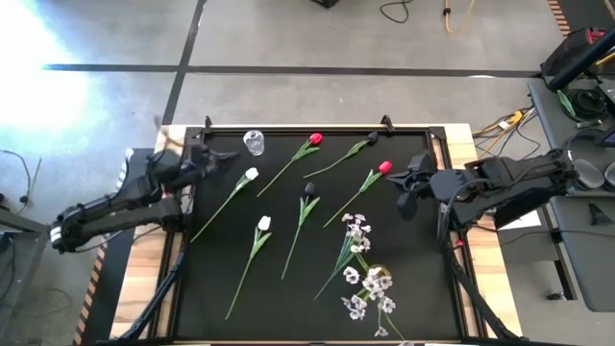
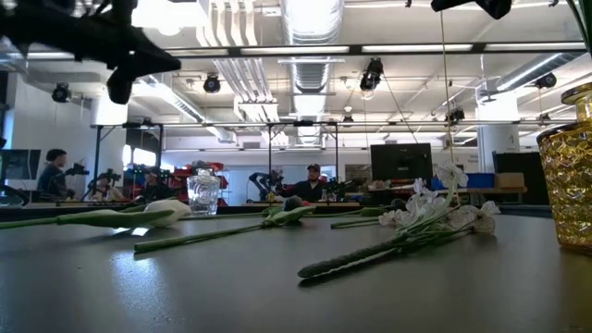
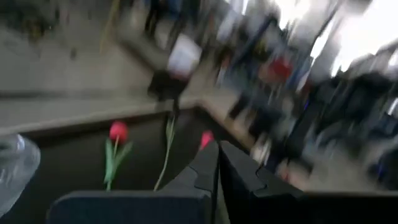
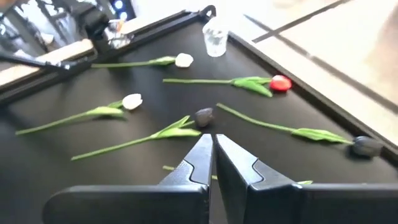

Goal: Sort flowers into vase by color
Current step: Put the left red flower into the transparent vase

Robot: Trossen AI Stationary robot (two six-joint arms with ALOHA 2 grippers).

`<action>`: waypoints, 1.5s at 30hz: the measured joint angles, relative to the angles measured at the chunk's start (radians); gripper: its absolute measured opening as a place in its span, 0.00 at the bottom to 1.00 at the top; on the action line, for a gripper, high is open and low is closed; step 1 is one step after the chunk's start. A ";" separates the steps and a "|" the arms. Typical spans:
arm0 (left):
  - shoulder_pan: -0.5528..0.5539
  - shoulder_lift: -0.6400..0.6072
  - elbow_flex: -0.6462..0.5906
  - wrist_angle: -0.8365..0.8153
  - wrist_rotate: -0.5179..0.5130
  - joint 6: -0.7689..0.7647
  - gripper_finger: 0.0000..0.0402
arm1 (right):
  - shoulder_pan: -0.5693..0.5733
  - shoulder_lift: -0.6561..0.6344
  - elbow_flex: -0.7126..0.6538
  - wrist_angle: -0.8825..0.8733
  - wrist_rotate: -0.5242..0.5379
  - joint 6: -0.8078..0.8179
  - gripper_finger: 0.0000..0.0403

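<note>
Several artificial flowers lie flat on the black mat: red tulips (image 1: 316, 140) (image 1: 385, 167), white tulips (image 1: 251, 175) (image 1: 263, 223), dark tulips (image 1: 372, 138) (image 1: 309, 189) and sprays of small white blossoms (image 1: 357, 231). A clear glass vase (image 1: 253, 142) stands near the far edge. A gold vase (image 1: 375, 279) stands toward the near edge among the sprays. My left gripper (image 1: 226, 157) hovers shut above the mat's left side, beside the glass vase. My right gripper (image 1: 408, 197) hovers shut at the right side, near a red tulip (image 4: 281, 83). Neither touches a flower.
The mat has a raised black rim (image 1: 317, 129) with a wooden table edge (image 1: 485, 259) outside it. In the low view the gold vase (image 2: 569, 166) stands close at the right and the glass vase (image 2: 203, 192) farther back. People sit in the room behind. Cables lie on the floor beyond.
</note>
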 joint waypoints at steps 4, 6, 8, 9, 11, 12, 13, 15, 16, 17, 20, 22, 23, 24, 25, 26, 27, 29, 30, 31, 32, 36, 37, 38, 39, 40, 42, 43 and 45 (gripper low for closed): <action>0.000 0.235 0.214 -0.262 0.077 0.104 0.00 | -0.005 0.003 -0.007 0.000 0.105 0.040 0.03; 0.000 0.350 0.308 -0.380 0.089 0.172 0.00 | -0.013 0.005 -0.008 0.000 0.126 0.066 0.03; 0.010 0.464 0.390 -0.457 0.090 0.236 0.00 | -0.017 0.006 -0.008 0.000 0.130 0.078 0.03; 0.020 0.518 0.429 -0.489 0.092 0.272 0.00 | -0.019 0.009 -0.009 0.001 0.131 0.086 0.03; 0.043 0.632 0.510 -0.526 0.112 0.350 0.00 | -0.023 0.011 -0.010 0.008 0.131 0.091 0.03; 0.053 0.689 0.553 -0.542 0.126 0.385 0.00 | -0.024 0.012 -0.011 0.012 0.131 0.091 0.03; 0.064 0.743 0.594 -0.556 0.144 0.419 0.00 | -0.025 0.013 -0.011 0.020 0.132 0.091 0.03; 0.080 0.849 0.679 -0.586 0.163 0.482 0.00 | -0.031 0.015 -0.011 0.023 0.131 0.091 0.03; 0.086 0.899 0.724 -0.600 0.169 0.513 0.00 | -0.033 0.016 -0.011 0.022 0.131 0.091 0.03; 0.092 0.948 0.769 -0.614 0.172 0.542 0.00 | -0.034 0.016 -0.011 0.023 0.129 0.091 0.03; 0.111 1.090 0.906 -0.685 0.209 0.610 0.00 | -0.034 0.017 -0.011 0.022 0.125 0.087 0.03; 0.121 1.176 0.991 -0.733 0.244 0.639 0.00 | -0.034 0.018 -0.011 0.022 0.123 0.080 0.03; 0.125 1.217 1.031 -0.757 0.253 0.653 0.00 | -0.034 0.018 -0.011 0.022 0.121 0.079 0.03; 0.129 1.254 1.070 -0.778 0.255 0.670 0.00 | -0.034 0.018 -0.011 0.022 0.118 0.079 0.03; 0.132 1.289 1.107 -0.795 0.255 0.686 0.00 | -0.034 0.018 -0.011 0.022 0.112 0.079 0.03; 0.136 1.324 1.144 -0.809 0.253 0.697 0.00 | -0.034 0.018 -0.011 0.022 0.106 0.078 0.03; 0.141 1.356 1.179 -0.822 0.250 0.707 0.00 | -0.034 0.018 -0.011 0.020 0.104 0.076 0.03; 0.153 1.419 1.247 -0.843 0.249 0.718 0.00 | -0.034 0.018 -0.011 0.018 0.101 0.072 0.03; 0.160 1.450 1.280 -0.859 0.248 0.720 0.00 | -0.034 0.018 -0.011 0.017 0.100 0.072 0.03; 0.167 1.480 1.311 -0.882 0.248 0.722 0.00 | -0.034 0.018 -0.011 0.015 0.098 0.072 0.03; 0.175 1.510 1.338 -0.905 0.247 0.723 0.00 | -0.034 0.018 -0.011 0.013 0.097 0.071 0.03; 0.201 1.614 1.417 -0.987 0.183 0.721 0.00 | -0.034 0.018 -0.011 0.014 0.097 0.071 0.03; 0.206 1.633 1.426 -0.989 0.150 0.721 0.00 | -0.034 0.018 -0.012 0.015 0.097 0.071 0.03; 0.212 1.652 1.436 -0.989 0.126 0.723 0.00 | -0.034 0.018 -0.014 0.014 0.097 0.071 0.03; 0.217 1.669 1.447 -0.989 0.114 0.726 0.00 | -0.034 0.018 -0.016 0.013 0.097 0.071 0.03; 0.223 1.687 1.459 -0.988 0.112 0.729 0.01 | -0.034 0.018 -0.018 0.014 0.097 0.071 0.03; 0.232 1.718 1.486 -0.988 0.111 0.733 0.03 | -0.034 0.018 -0.021 0.013 0.097 0.071 0.03; 0.235 1.733 1.501 -0.988 0.113 0.737 0.04 | -0.034 0.018 -0.022 0.013 0.097 0.072 0.03; 0.236 1.763 1.537 -0.998 0.116 0.747 0.08 | -0.034 0.018 -0.023 0.014 0.097 0.072 0.03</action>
